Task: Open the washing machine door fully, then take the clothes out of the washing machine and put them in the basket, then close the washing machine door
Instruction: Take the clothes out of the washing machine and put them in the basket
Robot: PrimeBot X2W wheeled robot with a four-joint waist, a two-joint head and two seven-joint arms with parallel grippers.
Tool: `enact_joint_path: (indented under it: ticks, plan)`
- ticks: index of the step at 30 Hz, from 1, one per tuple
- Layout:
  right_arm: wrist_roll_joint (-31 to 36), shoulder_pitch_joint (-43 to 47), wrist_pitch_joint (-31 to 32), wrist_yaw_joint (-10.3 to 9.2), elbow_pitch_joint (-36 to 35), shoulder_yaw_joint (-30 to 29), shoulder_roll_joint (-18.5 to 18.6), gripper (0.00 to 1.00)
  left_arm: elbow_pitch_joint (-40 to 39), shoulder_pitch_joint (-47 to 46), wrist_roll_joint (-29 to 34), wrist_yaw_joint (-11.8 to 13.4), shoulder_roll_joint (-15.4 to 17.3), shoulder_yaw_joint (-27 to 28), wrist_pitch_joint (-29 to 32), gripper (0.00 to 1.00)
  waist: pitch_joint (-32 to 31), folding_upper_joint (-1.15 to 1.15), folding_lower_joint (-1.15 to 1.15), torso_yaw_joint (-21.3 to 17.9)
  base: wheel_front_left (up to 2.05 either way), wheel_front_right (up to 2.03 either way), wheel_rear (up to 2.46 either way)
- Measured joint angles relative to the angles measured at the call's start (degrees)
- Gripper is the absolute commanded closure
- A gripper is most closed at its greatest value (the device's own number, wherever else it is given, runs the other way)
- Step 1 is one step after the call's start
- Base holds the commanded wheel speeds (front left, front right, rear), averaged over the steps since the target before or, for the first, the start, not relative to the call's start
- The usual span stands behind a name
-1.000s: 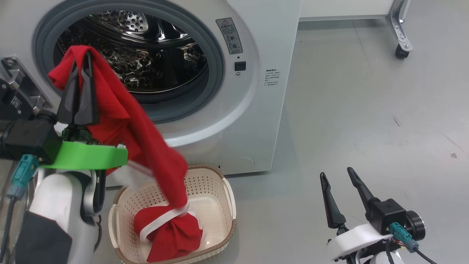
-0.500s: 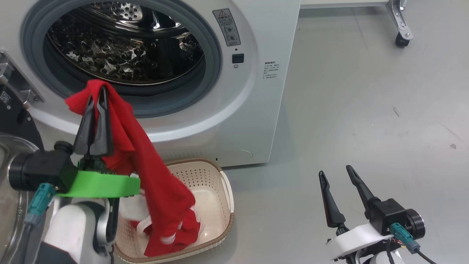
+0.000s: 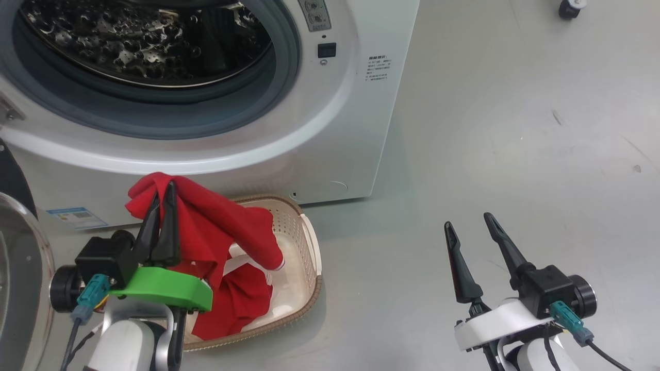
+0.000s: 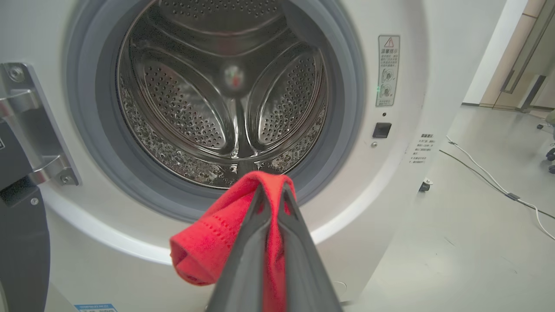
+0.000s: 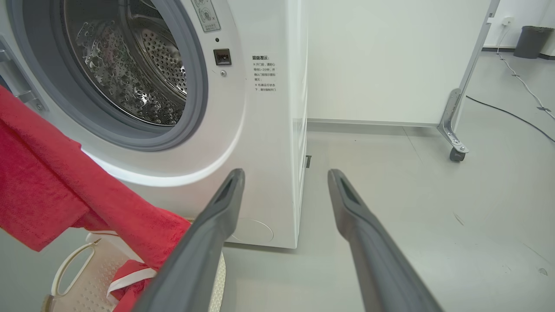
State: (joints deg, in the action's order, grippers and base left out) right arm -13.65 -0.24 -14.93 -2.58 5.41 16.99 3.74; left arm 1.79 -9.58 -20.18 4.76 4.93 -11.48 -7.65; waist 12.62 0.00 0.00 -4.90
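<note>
Fingers [image 3: 167,232] of the left gripper [image 3: 164,189] are pressed together on a fold of the clothes [image 3: 221,226], with red cloth bunched over both tips and spilling off to their right. A green bracket [image 3: 165,288] wraps the wrist just behind the fingers. From the pinch the cloth drapes down over the basket [image 3: 301,239], which sits on the floor beneath the gripper and a little to its right. A separate red piece, with white bands, lies heaped on the basket's bottom, while the held cloth hangs above it. To the gripper's left stands the door [image 3: 23,288], swung open, its clear glass bowl bulging at the edge of the head view. Well to the right, the right gripper [image 3: 467,220] hovers over bare floor [image 3: 490,129], fingers spread wide with nothing between them, apart from both basket and cloth. Ahead of the left gripper's tips rises the washer [image 3: 340,129], its base just behind the basket. It has a white front, a blue label [image 3: 72,217] low on the panel near the door, and a grey seal [image 3: 154,116] ringing the mouth. Past the seal is the perforated steel drum [image 3: 129,46]. Farthest off, beyond the right gripper, a caster [image 3: 570,7] rests on the floor.
</note>
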Motion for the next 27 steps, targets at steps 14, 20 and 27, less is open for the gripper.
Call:
enact_joint_path:
  ticks: [14,20,27]
  plan:
    - [0.22,-5.56,0.00,0.52,-2.63,1.43,-0.33,0.00,10.28,-2.59,-0.66,-0.10,1.31,0.52,1.55,1.00,10.34,0.00,0.00,-2.76,0.00,0.00,0.00]
    - [0.20,-7.82,0.00,0.51,-3.60,1.53,-0.48,0.00,12.95,-7.90,-0.66,-0.62,1.93,1.52,1.54,1.00,15.06,0.00,0.00,-4.19,0.00,0.00,0.00]
    - [0.19,-10.93,0.00,0.52,-4.00,2.04,-0.58,0.00,19.44,-10.94,-0.66,-1.62,3.43,2.14,2.43,1.00,20.20,0.00,0.00,-5.87,0.00,0.00,0.00]
